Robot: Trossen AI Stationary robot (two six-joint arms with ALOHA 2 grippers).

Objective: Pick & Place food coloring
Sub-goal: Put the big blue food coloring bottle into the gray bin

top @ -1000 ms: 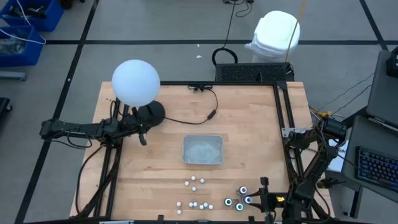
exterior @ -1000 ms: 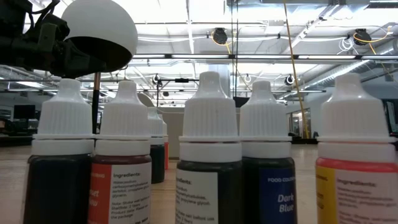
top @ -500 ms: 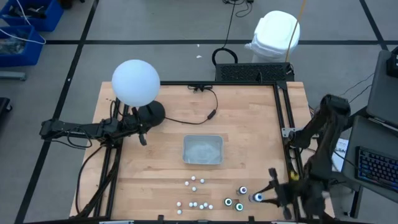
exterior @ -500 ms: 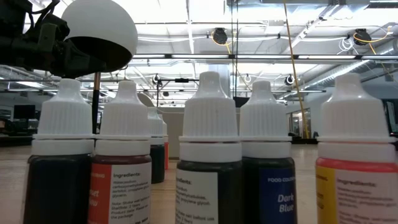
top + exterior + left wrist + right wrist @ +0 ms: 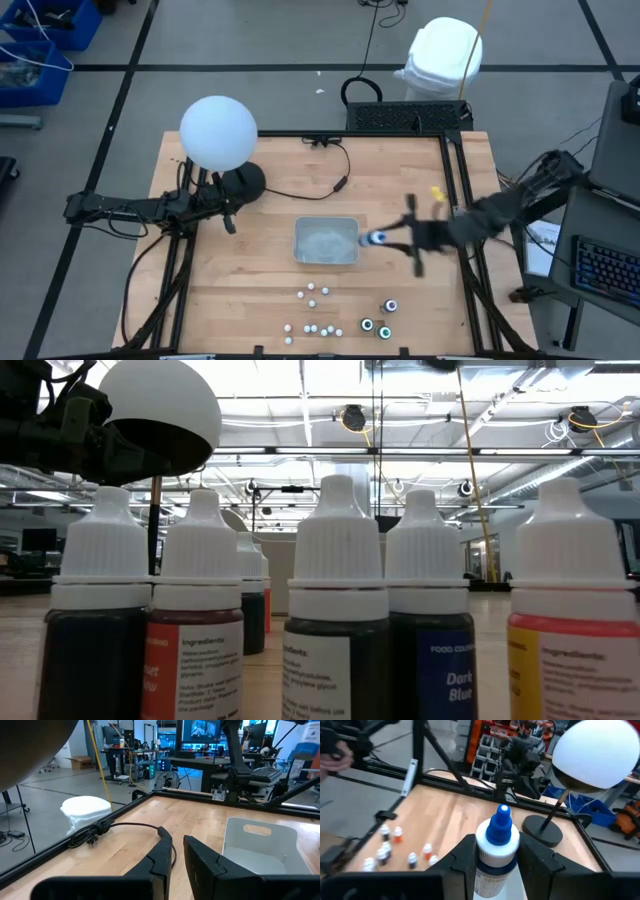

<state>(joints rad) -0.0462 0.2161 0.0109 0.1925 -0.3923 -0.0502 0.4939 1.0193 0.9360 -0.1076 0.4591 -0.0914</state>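
**Operator:** Since a second ago my right gripper (image 5: pixel 385 238) has swung up from the table's front edge to just beside the tray (image 5: pixel 326 226), at its right wall. Its jaws are clamped on a blue-tipped bottle (image 5: pixel 497 845), white-shouldered, standing upright between the fingers.

**Observer:** Why upright?

**Operator:** I judge it keeps the nozzle up and lets the bottle drop base-first into the tray. The left gripper (image 5: pixel 176 857) waits beside the lamp base, well left of the tray, its jaws a narrow slit apart and holding nothing.

**Observer:** And the rest of the set?

**Operator:** The small bottles (image 5: pixel 312 310) sit in front of the tray, and three ringed pots (image 5: pixel 378 321) stand to the right of them.

**Observer:** Any writing?

**Operator:** In the low view one label (image 5: pixel 446 665) reads "FOOD COLOUR… Dark Blue"; the orange bottle (image 5: pixel 195 650) shows "Ingredients:". The rest is too fine for me to read.
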